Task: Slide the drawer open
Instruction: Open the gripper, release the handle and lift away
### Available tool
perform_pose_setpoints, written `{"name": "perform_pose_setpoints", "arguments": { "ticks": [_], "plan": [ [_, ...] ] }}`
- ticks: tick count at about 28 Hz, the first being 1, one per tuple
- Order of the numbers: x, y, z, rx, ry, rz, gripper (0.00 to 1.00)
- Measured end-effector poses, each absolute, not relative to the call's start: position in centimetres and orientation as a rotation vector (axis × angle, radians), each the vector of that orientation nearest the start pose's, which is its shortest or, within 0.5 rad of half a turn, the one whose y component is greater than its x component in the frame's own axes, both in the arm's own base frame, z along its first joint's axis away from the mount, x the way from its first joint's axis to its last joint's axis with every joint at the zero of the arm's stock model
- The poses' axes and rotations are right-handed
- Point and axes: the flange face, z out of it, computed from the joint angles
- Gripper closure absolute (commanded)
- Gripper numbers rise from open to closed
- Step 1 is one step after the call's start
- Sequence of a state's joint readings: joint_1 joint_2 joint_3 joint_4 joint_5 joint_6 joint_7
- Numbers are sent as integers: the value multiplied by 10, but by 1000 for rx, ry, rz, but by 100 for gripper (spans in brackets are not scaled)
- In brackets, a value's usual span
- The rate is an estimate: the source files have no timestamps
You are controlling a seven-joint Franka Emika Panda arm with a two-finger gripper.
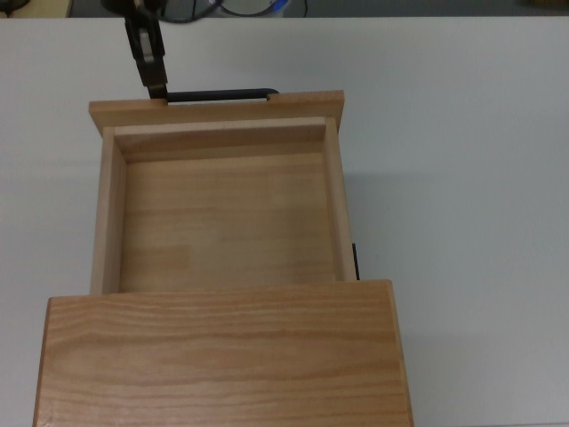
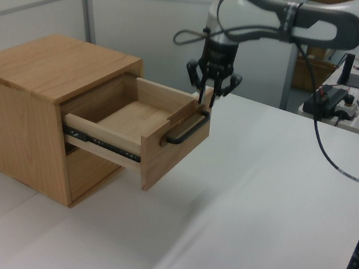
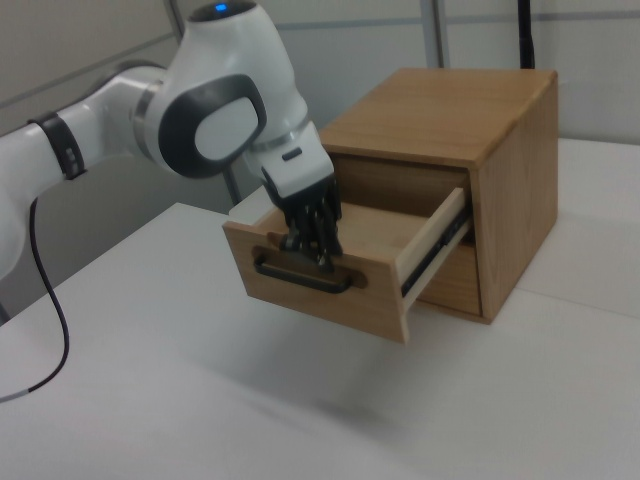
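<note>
Pulling looks nearly done: the drawer (image 2: 140, 132) sticks far out of the cabinet (image 2: 31, 101), which sits at the far-left part of the bench (image 2: 271, 203) in the left view. The hand (image 2: 210, 96) hangs just over one end of the black handle (image 2: 185, 130), fingers partly open, holding nothing. Next, I think, it only needs to lift away.
</note>
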State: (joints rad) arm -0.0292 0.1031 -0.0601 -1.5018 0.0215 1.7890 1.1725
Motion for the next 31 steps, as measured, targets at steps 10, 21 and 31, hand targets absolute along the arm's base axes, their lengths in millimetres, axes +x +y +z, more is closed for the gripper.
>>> {"name": "perform_pose_setpoints", "arguments": {
  "ticks": [10,21,31],
  "plan": [
    [592,-53,673,-2550,1539,-374,0],
    [589,-48,691,-2775,1102,-446,0],
    [581,-46,683,-3027,437,-349,0]
  ]
}}
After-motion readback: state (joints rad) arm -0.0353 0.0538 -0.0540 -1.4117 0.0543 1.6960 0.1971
